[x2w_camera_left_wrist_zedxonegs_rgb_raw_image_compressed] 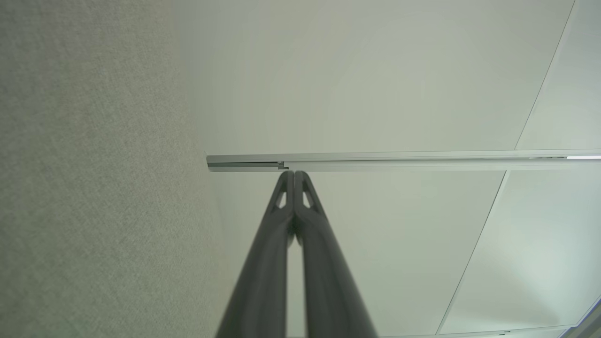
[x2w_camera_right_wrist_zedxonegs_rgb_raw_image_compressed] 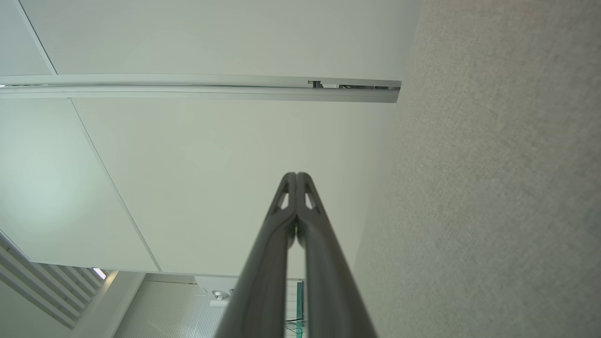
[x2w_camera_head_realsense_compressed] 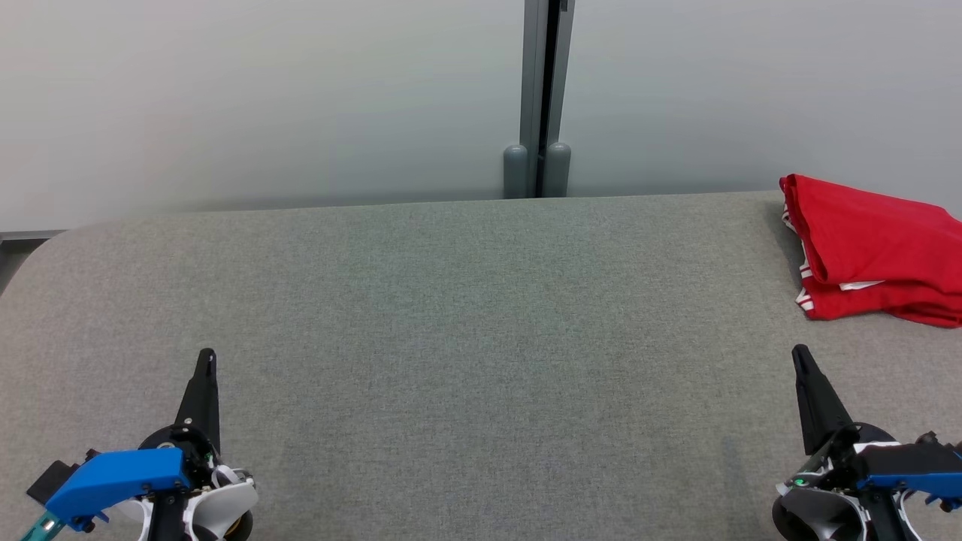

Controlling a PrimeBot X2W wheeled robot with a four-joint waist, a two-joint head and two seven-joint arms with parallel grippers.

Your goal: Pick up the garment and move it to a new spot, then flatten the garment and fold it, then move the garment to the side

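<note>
- Left gripper (x2w_camera_head_realsense_compressed: pixel 207 357) and right gripper (x2w_camera_head_realsense_compressed: pixel 801 353): fingers pressed together, nothing held, over the near corners of the grey fabric surface (x2w_camera_head_realsense_compressed: pixel 481 323).
- Garment (x2w_camera_head_realsense_compressed: pixel 875 240) (red, folded) lies at the far right edge; whether it overhangs cannot be told.
- Risk: a nudge slides it off that edge.
- Risk: a one-sided pinch undoes the folds.

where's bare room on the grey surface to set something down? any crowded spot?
Free: the middle of the grey surface, between the left gripper and the right gripper, back to its far edge; the left end too. Crowded: the far right corner, where the folded red garment lies, just beyond the right gripper.
</note>
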